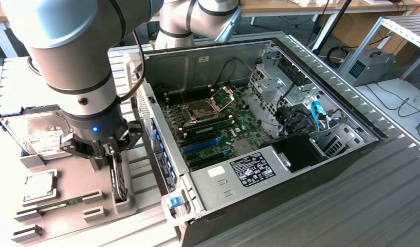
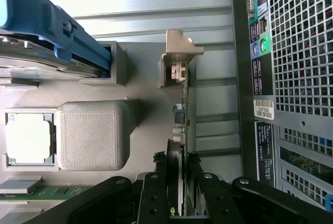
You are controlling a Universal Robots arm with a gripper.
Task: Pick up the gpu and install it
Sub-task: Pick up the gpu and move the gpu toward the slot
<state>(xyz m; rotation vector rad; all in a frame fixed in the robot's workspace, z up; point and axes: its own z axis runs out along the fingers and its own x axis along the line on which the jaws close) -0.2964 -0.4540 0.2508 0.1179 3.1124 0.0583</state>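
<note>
I find the exterior view looking steeply down on the open computer case (image 1: 196,62) and grey fixture (image 1: 66,216) from well back. The wrist view faces straight down, close; both share the gpu (image 2: 177,151) and fixture

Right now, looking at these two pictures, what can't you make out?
- gpu: in the wrist view it is seen edge-on, so its flat faces are hidden. In the exterior view the pincer covers its upper part.
- hard drive: in the exterior view the arm hides the side toward that view's right, and its label is too small to read.
- memory stick: in the wrist view it is cut off by the picture's edge.
- barcode sticker: in the wrist view the print is too small to read.
</note>
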